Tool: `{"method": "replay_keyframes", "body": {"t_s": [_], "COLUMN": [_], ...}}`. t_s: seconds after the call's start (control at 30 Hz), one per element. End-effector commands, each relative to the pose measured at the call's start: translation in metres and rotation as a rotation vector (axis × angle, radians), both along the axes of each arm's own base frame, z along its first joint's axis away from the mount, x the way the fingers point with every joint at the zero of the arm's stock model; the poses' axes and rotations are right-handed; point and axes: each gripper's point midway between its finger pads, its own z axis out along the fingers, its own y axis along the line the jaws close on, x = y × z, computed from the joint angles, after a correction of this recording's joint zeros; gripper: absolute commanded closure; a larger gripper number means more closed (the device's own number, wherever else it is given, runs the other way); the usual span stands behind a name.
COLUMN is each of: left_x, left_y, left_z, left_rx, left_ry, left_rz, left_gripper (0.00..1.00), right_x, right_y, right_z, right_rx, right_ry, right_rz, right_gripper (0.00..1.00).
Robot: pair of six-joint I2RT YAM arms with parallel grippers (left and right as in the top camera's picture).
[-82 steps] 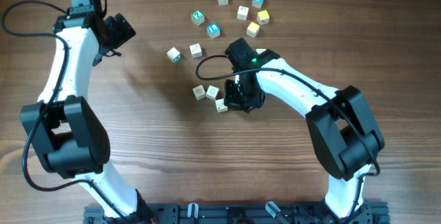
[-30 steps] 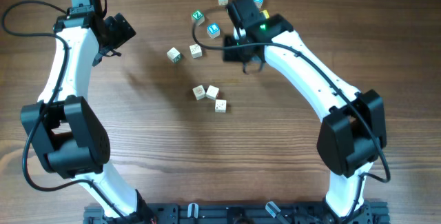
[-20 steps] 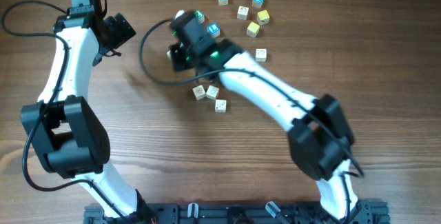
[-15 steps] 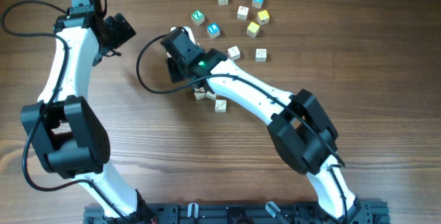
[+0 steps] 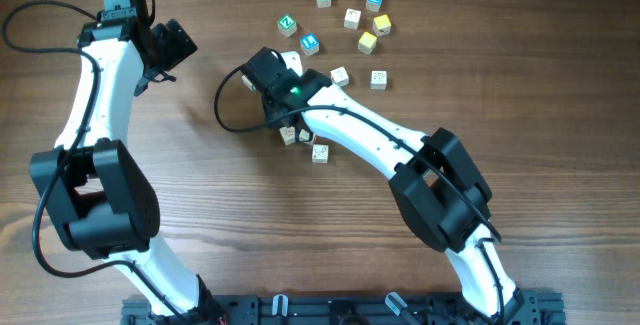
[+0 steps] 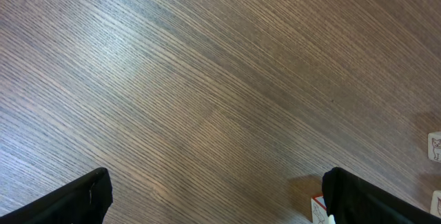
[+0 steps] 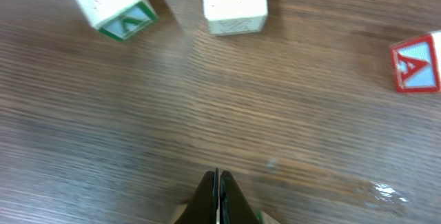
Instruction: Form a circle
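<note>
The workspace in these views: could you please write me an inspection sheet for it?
Surface: wood-grain table, flat.
Job's things: cream cubes lie loose beside the right arm; no ring formed.
Clutter: green-faced cubes and blue-faced cubes scattered at the far side.
Pincers: left pincer open, holding nothing; right pincer shut on nothing.
Cables: black cable loops by the right wrist.
Surroundings: black rail at the near edge.
</note>
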Motion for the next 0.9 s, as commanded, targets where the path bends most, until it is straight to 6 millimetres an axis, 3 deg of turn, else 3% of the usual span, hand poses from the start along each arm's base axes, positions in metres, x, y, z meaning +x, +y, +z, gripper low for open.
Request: {"method": "replay_keyframes", "body": {"t_s": [0.0, 0.1, 0.23, 0.3, 0.33, 0.37, 0.53, 0.7, 0.87], "left_x": [0.001, 0.001, 0.001, 0.001, 0.001, 0.001, 0.001, 0.001, 0.001], "left_y": [0.000, 0.000, 0.000, 0.000, 0.000, 0.000, 0.000, 0.000, 0.000], "left_z": [0.001, 0.001, 0.001, 0.001, 0.001, 0.001, 0.001, 0.001, 0.001], "left_rx": [-0.004, -0.004, -0.004, -0.004, -0.004, -0.004, -0.004, -0.004, -0.004], "left_ry": [-0.005, -0.005, -0.005, -0.005, -0.005, -0.005, -0.005, -0.005, -0.005], "left_rz": [0.009, 0.009, 0.009, 0.009, 0.009, 0.008, 0.009, 0.009, 0.009], "left_gripper": [0.00, 0.00, 0.00, 0.00, 0.00, 0.00, 0.00, 0.00, 0.00], "right_x": [-0.005, -0.008, 0.011, 0.006, -0.001, -0.011, -0.024, -0.025, -0.037], "right_y": [-0.003, 0.007, 0.017, 0.027, 0.026, 0.011, 0.017, 0.020, 0.027], "right_z": [-0.011, -0.010, 0.007, 0.014, 0.011, 0.002, -0.001, -0.001, -0.019], "right_rx": [-0.056, -0.012, 0.053, 0.132, 0.156, 0.091, 0.051, 0.046, 0.022], "right_ry": [0.028, 0.041, -0.017, 0.036, 0.089, 0.137, 0.138, 0.126, 0.160], "right_rz": [0.138, 0.177, 0.184, 0.249, 0.261, 0.264, 0.364, 0.401, 0.423], "right_gripper": [0.96, 0.93, 0.87, 0.67, 0.53, 0.32, 0.28, 0.28, 0.28]}}
